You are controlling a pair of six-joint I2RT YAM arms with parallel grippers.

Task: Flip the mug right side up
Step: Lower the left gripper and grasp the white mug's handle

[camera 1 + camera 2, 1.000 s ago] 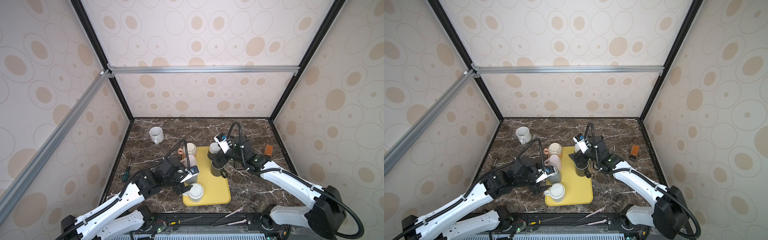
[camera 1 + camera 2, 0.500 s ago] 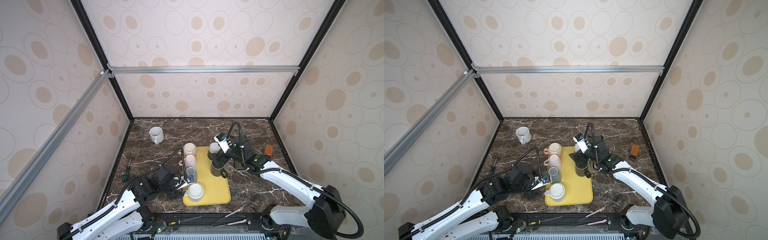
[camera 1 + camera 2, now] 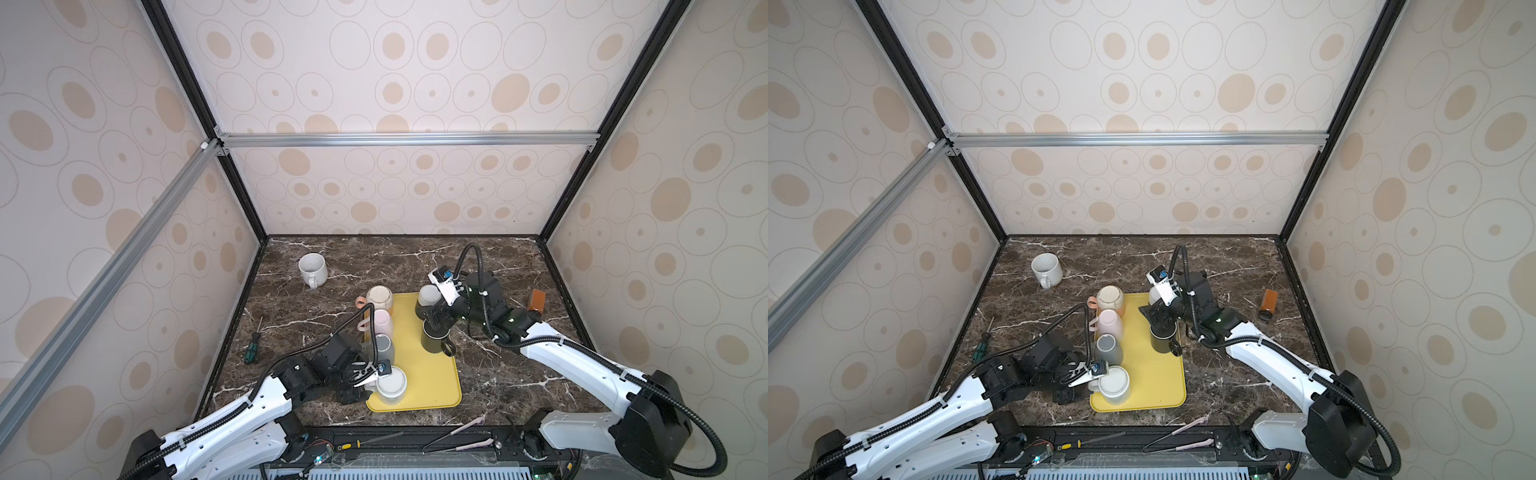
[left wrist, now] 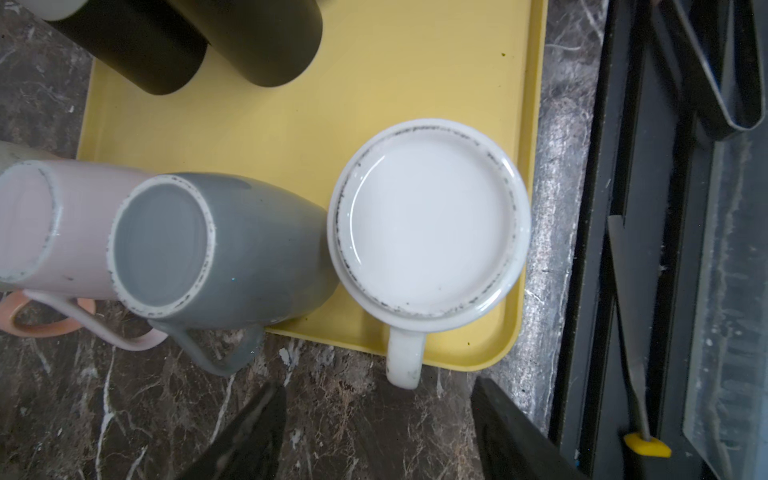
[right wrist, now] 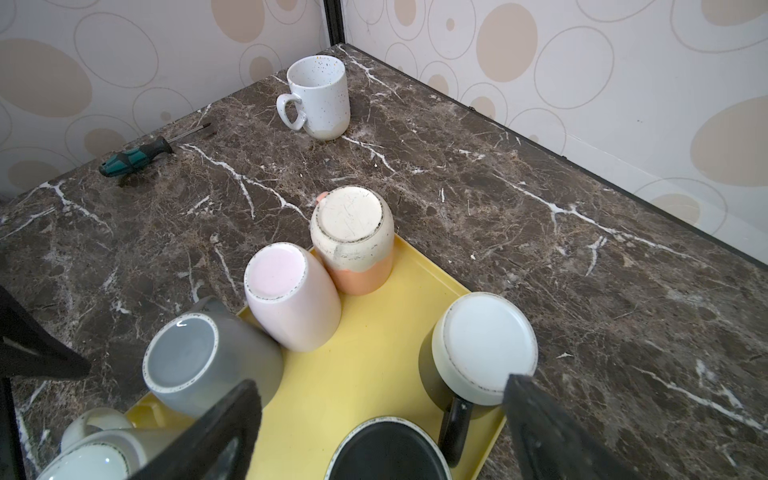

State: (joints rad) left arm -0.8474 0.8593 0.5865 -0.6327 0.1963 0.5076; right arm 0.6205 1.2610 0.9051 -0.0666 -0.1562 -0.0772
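Note:
A white mug [image 3: 391, 385] [image 4: 428, 224] stands upside down at the front left corner of the yellow tray [image 3: 432, 382]. Its handle [image 4: 405, 361] sticks out over the tray's edge. My left gripper [image 3: 361, 386] [image 4: 376, 392] is low over the marble just short of that handle, open, with nothing between its jaws. My right gripper [image 3: 436, 322] [image 5: 382, 384] hangs open above an upside-down black mug [image 3: 434, 338] [image 5: 386, 451] on the right side of the tray, one finger on each side and not touching it.
More upside-down mugs stand on the tray: grey [image 3: 382, 347], pink [image 3: 382, 324], cream and orange [image 3: 379, 297], and a dark one with a white base [image 3: 428, 297]. An upright speckled mug [image 3: 312, 268], a screwdriver [image 3: 251, 353] and an orange bottle [image 3: 536, 300] are on the marble.
My left gripper has drawn back from over the grey mug and come down over the table beside the white mug's handle, its jaws narrowing. The right arm has stayed put.

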